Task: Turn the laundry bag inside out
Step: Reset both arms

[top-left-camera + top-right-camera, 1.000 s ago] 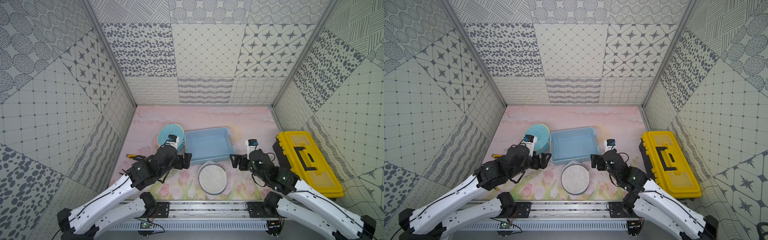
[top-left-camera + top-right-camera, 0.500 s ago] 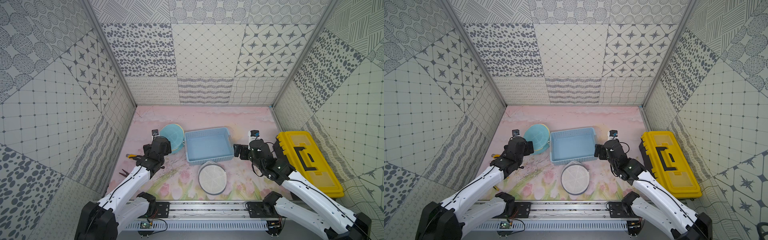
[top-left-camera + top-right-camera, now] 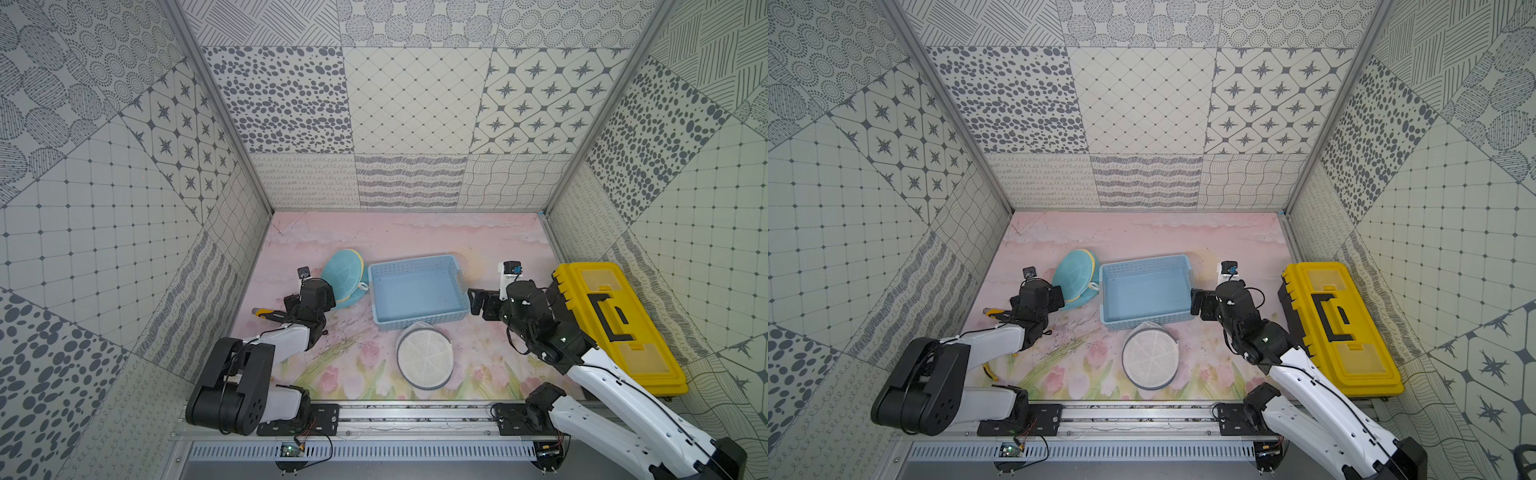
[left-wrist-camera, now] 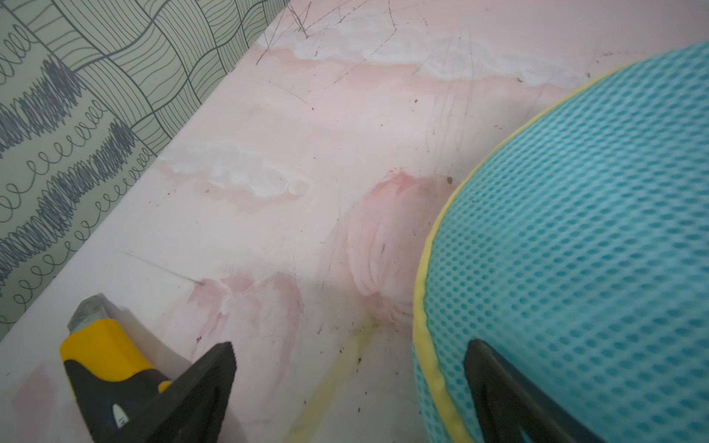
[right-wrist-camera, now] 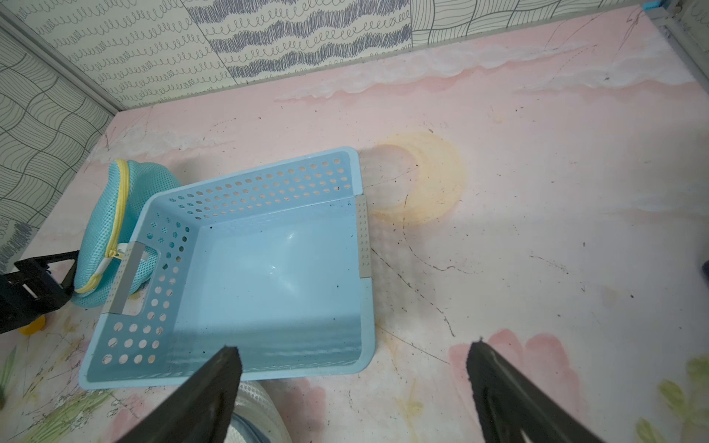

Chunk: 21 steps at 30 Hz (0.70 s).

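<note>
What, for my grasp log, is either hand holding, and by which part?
Nothing: left hand open next to the teal laundry bag, right hand open near the blue basket.

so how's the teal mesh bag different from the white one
Colour: the teal mesh bag has yellow piping and a yellow zip, while the white mesh bag has a grey band round its edge. Pose: the teal bag sits tilted up at one end of the blue basket, while the white bag lies flat by the basket's long side. Both are round, puffy mesh bags.
</note>
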Each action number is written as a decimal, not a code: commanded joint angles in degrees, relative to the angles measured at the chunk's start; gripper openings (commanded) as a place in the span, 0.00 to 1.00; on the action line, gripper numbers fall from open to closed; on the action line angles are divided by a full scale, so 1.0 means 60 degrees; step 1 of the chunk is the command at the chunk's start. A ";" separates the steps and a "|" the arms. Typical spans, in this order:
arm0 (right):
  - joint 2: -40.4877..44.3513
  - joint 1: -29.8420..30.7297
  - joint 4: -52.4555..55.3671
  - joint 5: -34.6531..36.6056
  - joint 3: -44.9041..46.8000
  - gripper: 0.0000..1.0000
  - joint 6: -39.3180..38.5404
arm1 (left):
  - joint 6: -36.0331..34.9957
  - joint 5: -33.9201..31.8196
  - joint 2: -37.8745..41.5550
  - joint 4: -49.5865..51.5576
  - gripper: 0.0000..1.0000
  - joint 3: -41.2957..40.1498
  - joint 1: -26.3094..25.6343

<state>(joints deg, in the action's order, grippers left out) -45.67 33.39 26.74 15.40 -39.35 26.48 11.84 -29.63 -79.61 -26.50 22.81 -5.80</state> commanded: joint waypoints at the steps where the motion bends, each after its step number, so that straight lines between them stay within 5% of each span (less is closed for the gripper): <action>1: 0.0036 -0.0050 -0.0384 -0.0220 0.0118 0.97 -0.0149 | -0.0008 0.1101 -0.0588 -0.3299 0.99 -0.0343 0.0506; 12: 0.0350 -0.0062 -0.0173 0.0354 0.0108 0.97 0.0209 | -0.0067 0.1310 -0.0749 -0.2905 0.99 -0.0049 0.0522; 21: 0.0724 -0.0079 -0.0264 0.0505 0.0363 0.97 -0.0011 | -0.0491 0.2562 -0.0855 -0.3857 0.99 -0.0478 0.0612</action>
<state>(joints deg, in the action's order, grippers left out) -42.28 33.28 26.98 17.47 -37.98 27.38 11.11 -20.10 -84.42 -42.85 20.75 -2.92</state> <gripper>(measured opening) 0.970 0.989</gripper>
